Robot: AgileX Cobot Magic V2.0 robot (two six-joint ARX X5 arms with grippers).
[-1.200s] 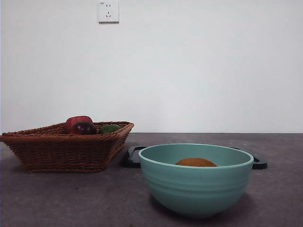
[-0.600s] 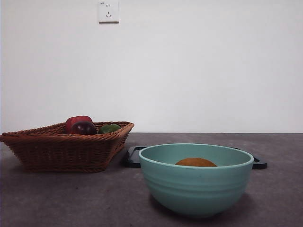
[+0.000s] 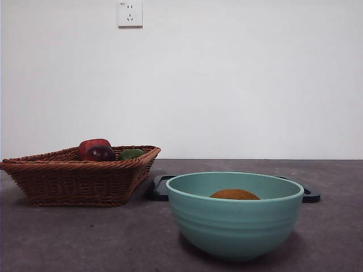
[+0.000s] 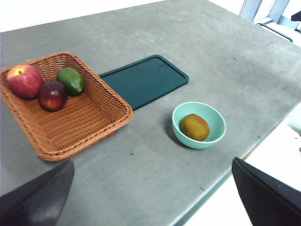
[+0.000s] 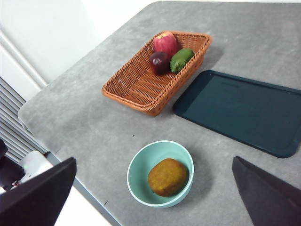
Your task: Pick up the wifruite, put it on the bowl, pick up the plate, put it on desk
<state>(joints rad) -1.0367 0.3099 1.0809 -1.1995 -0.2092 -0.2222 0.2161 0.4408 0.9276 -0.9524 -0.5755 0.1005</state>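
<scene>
The fruit (image 5: 168, 177) already lies in the bowl (image 5: 139, 187) on the worktop (image 4: 141, 174), so both claws hang high with jaws apart, gripping nothing; the dark tray (image 5: 244, 110) lies untouched behind the bowl.

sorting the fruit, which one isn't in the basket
The orange-brown wifruite: it lies alone in the teal bowl, while the others sit in the wicker basket.

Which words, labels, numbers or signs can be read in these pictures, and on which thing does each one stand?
Wall socket: a tiny dark mark at its top left corner, too small to read.
Bowl, basket, tray, fruits, desk: no text or label visible in any view.
So there is nothing readable.
</scene>
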